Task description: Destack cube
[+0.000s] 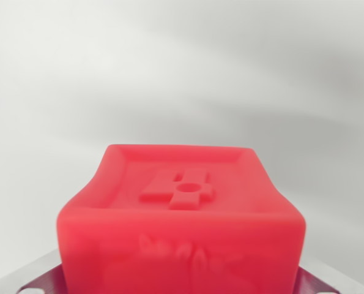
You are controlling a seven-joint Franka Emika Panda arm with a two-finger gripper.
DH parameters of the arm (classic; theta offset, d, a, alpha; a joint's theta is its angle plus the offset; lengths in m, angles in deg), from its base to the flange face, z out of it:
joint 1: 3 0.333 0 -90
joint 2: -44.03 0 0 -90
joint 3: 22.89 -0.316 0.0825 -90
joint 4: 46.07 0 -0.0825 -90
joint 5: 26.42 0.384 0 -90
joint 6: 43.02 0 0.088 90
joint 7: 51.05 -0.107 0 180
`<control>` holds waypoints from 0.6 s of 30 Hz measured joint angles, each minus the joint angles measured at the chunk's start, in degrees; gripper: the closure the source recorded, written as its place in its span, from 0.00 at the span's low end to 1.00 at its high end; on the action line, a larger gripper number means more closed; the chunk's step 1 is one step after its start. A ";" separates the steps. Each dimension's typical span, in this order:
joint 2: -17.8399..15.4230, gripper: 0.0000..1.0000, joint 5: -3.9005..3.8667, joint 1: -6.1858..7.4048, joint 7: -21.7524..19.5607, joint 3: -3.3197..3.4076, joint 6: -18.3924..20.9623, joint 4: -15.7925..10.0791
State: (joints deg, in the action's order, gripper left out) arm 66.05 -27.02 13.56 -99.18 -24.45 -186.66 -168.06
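Wrist view. 1 red cube (182, 220) fills the lower centre, its raised-rim top face bearing an embossed numeral 4 (180, 188). Pale, bare surface (182, 73) extends on every side above it. 2 metal gripper parts flank the lower corners; finger state cannot be determined.

**Pale grey surface, one red cube in sight**

A smooth, pale grey surface (182, 73) fills the wrist view from the top edge down, plain and softly shaded, with no markings. A red cube (180, 220) appears in the lower middle, its upper face recessed with a raised figure and a round hole. Whether it rests directly on the surface cannot be told.
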 joint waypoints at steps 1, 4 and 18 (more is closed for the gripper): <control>0.17 1.00 0.00 0.01 0.00 0.01 -0.19 0.00; 1.14 1.00 -0.02 0.06 -0.02 0.05 -1.24 0.00; 5.88 1.00 -0.05 0.33 -0.03 0.36 -5.58 0.36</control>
State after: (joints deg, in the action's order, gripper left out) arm 71.93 -27.06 13.89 -99.21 -24.09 -192.24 -167.70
